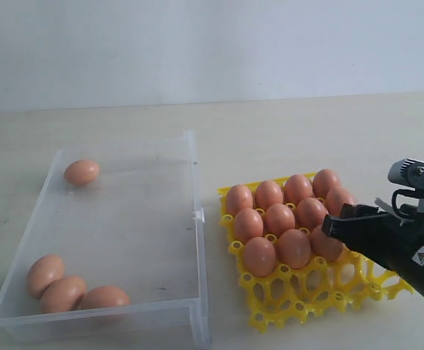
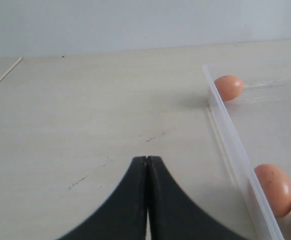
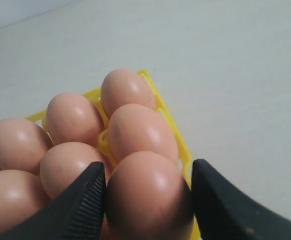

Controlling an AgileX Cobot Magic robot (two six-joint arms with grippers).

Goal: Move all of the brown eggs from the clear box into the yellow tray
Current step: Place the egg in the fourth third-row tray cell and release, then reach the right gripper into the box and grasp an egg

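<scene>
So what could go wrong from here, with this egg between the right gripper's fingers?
1. The brown egg in the right gripper sits tight against its neighbours in the yellow tray; lowering it off-centre might crack a shell.
2. Three eggs touch in the near corner of the clear box; grasping one may roll the others.

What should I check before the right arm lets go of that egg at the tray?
1. Grip: right fingers flank the held egg on both sides. ok.
2. Held egg seated in a cup of the yellow tray: the cup is hidden beneath it. cannot tell.
3. Room to open: one finger sits tight beside the neighbouring egg. not ok.
4. Free cups: the tray's near row is empty. ok.
5. Left fingers closed over the bare table, outside the clear box. ok.
6. Box emptied: four brown eggs lie in it. not ok.
</scene>
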